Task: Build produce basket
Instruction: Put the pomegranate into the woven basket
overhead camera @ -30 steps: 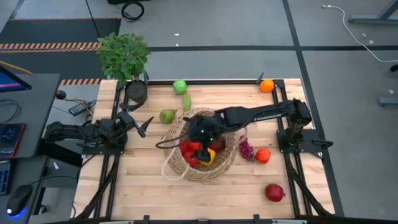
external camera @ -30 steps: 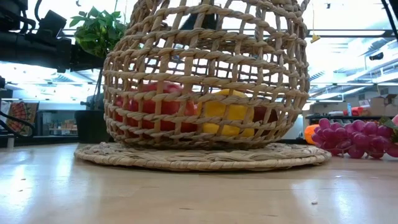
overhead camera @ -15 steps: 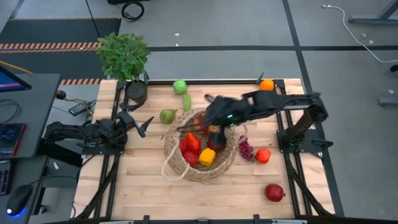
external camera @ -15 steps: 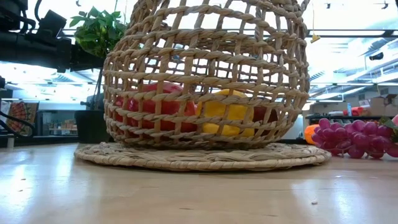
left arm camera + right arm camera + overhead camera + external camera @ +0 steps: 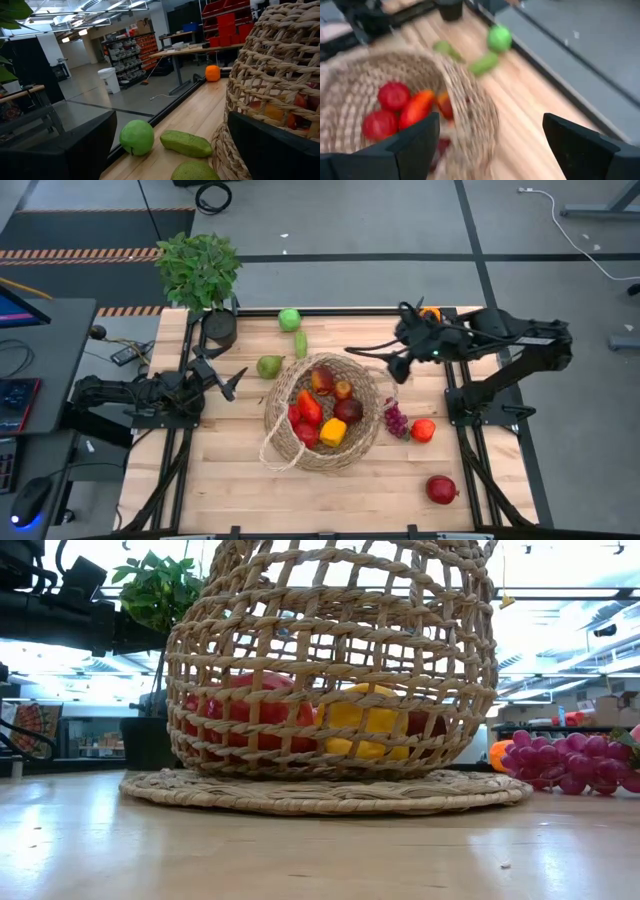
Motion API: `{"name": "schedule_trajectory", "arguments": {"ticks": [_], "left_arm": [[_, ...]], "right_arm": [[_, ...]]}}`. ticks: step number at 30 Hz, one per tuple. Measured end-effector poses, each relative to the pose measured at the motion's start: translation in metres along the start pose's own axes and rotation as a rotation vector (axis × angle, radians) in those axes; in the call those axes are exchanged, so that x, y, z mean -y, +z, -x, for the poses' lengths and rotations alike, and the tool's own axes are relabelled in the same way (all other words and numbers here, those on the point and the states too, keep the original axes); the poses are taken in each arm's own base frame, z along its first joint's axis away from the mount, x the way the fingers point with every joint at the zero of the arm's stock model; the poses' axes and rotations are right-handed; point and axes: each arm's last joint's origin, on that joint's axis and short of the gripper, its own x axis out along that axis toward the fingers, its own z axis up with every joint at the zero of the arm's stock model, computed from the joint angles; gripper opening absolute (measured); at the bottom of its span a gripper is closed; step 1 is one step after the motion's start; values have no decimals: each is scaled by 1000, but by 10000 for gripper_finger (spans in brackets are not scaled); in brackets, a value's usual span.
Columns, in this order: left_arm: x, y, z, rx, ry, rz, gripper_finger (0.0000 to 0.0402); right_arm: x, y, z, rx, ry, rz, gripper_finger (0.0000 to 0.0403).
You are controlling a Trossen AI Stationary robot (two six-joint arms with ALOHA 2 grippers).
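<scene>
The tan wicker basket (image 5: 322, 415) stands on the table's middle and holds red, orange and yellow produce (image 5: 322, 408); it also shows in the low view (image 5: 330, 670). My right gripper (image 5: 368, 362) is open and empty, in the air above the basket's far right rim; its wrist view (image 5: 491, 120) looks down on that rim. My left gripper (image 5: 232, 382) is open and empty, low at the table's left, pointing past the basket's far side. A green pear (image 5: 269, 366), a green apple (image 5: 289, 319) and a long green piece (image 5: 300, 343) lie on the table beyond the basket.
Purple grapes (image 5: 396, 418), an orange-red fruit (image 5: 423, 430) and a dark red fruit (image 5: 441, 489) lie right of the basket. An orange (image 5: 430, 317) sits at the far right corner. A potted plant (image 5: 200, 270) stands at the far left corner.
My right gripper has risen out of the basket and drawn back toward the table's far right corner. The produce it covered in the basket now shows. My left gripper and the basket have kept still.
</scene>
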Motion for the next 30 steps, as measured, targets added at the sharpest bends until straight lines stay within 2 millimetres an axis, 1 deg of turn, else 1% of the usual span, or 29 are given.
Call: {"name": "schedule_trajectory", "arguments": {"ticks": [6, 8, 10, 13, 16, 18, 22, 26, 28, 30], "left_arm": [[0, 0, 0, 0, 0, 0, 388], [0, 0, 0, 0, 0, 0, 388], [0, 0, 0, 0, 0, 0, 388], [0, 0, 0, 0, 0, 0, 388], [0, 0, 0, 0, 0, 0, 388], [0, 0, 0, 0, 0, 0, 388], [0, 0, 0, 0, 0, 0, 388], [0, 0, 0, 0, 0, 0, 388], [0, 0, 0, 0, 0, 0, 388], [0, 0, 0, 0, 0, 0, 388]], "right_arm": [[24, -27, 15, -149, 63, -86, 356], [27, -35, 18, -205, 107, -80, 356], [26, -45, 17, -254, 148, -59, 356], [17, -62, 14, -312, 214, -62, 356], [3, -88, 9, -377, 222, -16, 356], [-6, -105, 6, -385, 207, 13, 356], [-18, -137, 6, -351, 158, 16, 356], [-26, -162, 13, -303, 151, 7, 356], [-33, -174, 14, -276, 153, 46, 356], [-43, -188, 11, -262, 135, 109, 356]]}}
